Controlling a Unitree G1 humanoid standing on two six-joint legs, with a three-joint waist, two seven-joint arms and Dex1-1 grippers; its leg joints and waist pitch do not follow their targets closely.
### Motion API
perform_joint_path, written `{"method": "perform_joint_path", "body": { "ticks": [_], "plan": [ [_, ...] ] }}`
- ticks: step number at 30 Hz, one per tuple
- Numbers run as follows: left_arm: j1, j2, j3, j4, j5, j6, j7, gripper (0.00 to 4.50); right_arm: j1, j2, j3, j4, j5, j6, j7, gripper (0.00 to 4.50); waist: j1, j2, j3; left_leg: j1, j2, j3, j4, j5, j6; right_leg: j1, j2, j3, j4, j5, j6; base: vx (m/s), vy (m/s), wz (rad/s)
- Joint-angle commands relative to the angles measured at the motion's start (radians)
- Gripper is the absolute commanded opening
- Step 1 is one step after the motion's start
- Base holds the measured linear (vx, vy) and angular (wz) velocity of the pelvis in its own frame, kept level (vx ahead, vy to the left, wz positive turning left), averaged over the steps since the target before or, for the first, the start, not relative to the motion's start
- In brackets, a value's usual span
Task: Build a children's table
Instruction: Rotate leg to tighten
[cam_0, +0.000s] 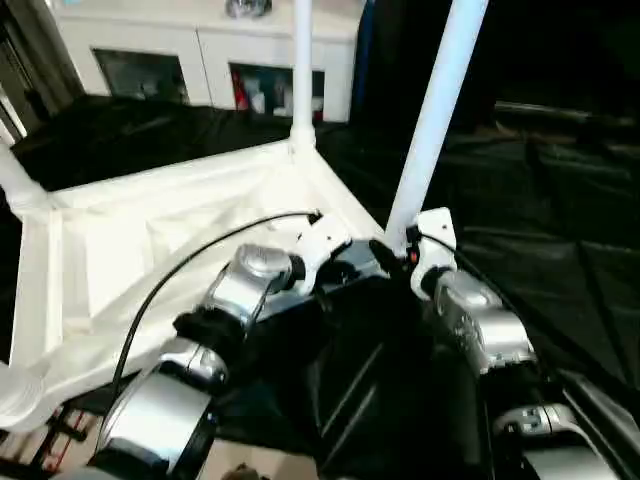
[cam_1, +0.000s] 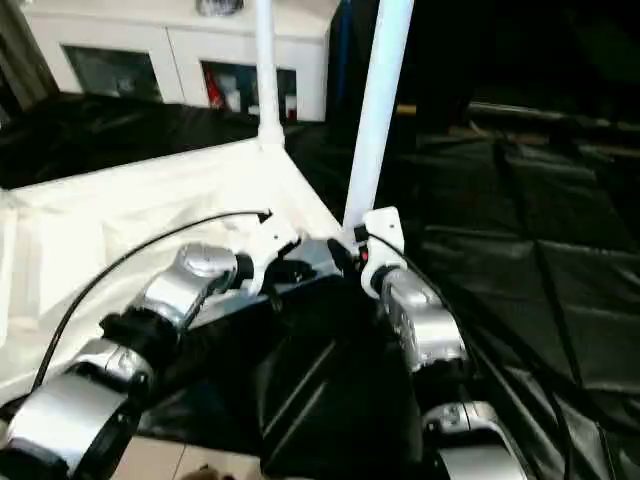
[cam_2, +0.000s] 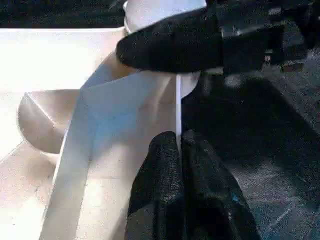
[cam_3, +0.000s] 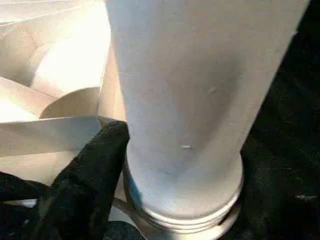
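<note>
Inverted children's tabletop (cam_0: 170, 235), ribbed underside up, lying on the black-draped work table (cam_0: 560, 250). Three tapered white legs stand in corner sockets: one at the far corner (cam_0: 302, 70), one at the left edge (cam_0: 15, 180), and the near-right leg (cam_0: 435, 120), which leans slightly right. A near-left socket (cam_0: 15, 395) shows at the picture's edge; whether it holds a leg cannot be told.

The left gripper (cam_2: 180, 150) is pinched closed on the thin rim (cam_2: 178, 105) of the tabletop beside the near-right socket. The right gripper (cam_3: 100, 165) has its jaws spread about the base of the near-right leg, one black finger (cam_3: 95, 170) against the tube just above its collar; whether it truly clamps the leg cannot be told.

Risk: the leaning leg may bind or seat crooked if pressed off-axis, and the light tabletop may slide on the slick black drape should the rim pinch slip.

Beyond the work table stands a white cabinet (cam_0: 200, 50) with glazed doors.
</note>
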Motion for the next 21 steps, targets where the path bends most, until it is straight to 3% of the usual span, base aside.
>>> {"method": "perform_joint_path", "body": {
  "ticks": [1, 5, 12, 14, 17, 21],
  "plan": [
    [-0.026, -0.048, -0.007, -0.023, -0.024, -0.052, -0.024, 0.0, 0.003, 0.059, 0.078, 0.036, 0.005, 0.002, 0.085, 3.71, 0.007, -0.009, -0.069, 0.002, 0.017, -0.002, -0.066, -0.188, 0.029, 0.059, -0.063, 0.049, -0.078, -0.208, -0.187, 0.0, 0.0, 0.0],
    [0.006, -0.016, -0.017, -0.059, -0.039, -0.07, -0.104, 0.0, 0.016, 0.008, 0.083, 0.002, 0.031, -0.026, 0.173, 3.8, 0.006, -0.009, -0.067, 0.003, 0.019, -0.004, -0.069, -0.216, 0.026, 0.059, -0.063, 0.05, -0.083, -0.251, -0.174, 0.0, 0.0, 0.0],
    [0.084, 0.07, -0.048, -0.165, -0.082, -0.097, -0.32, 0.0, 0.103, -0.172, 0.137, -0.16, 0.08, -0.002, 0.519, 3.8, 0.014, -0.007, -0.068, 0.003, 0.026, -0.004, -0.066, -0.206, 0.054, 0.064, -0.063, 0.05, -0.076, -0.193, -0.202, 0.0, 0.0, 0.0],
    [0.107, 0.097, -0.061, -0.2, -0.089, -0.091, -0.375, 0.0, 0.124, -0.223, 0.145, -0.193, 0.084, -0.001, 0.591, 3.8, 0.017, -0.007, -0.066, 0.004, 0.028, -0.001, -0.066, -0.218, 0.06, 0.061, -0.061, 0.051, -0.077, -0.208, -0.204, 0.0, 0.0, 0.0],
    [0.131, 0.126, -0.073, -0.236, -0.093, -0.077, -0.426, 0.0, 0.148, -0.277, 0.154, -0.23, 0.098, 0.005, 0.664, 3.8, 0.026, -0.008, -0.062, 0.008, 0.029, -0.003, -0.07, -0.249, 0.043, 0.057, -0.064, 0.051, -0.084, -0.295, -0.186, 0.0, 0.0, 0.0],
    [0.162, 0.164, -0.085, -0.282, -0.1, -0.065, -0.482, 0.0, 0.182, -0.341, 0.173, -0.281, 0.114, 0.017, 0.753, 3.8, 0.032, -0.009, -0.063, 0.009, 0.031, -0.003, -0.071, -0.26, 0.042, 0.053, -0.064, 0.053, -0.085, -0.308, -0.176, 0.0, 0.0, 0.0]
  ]
}}
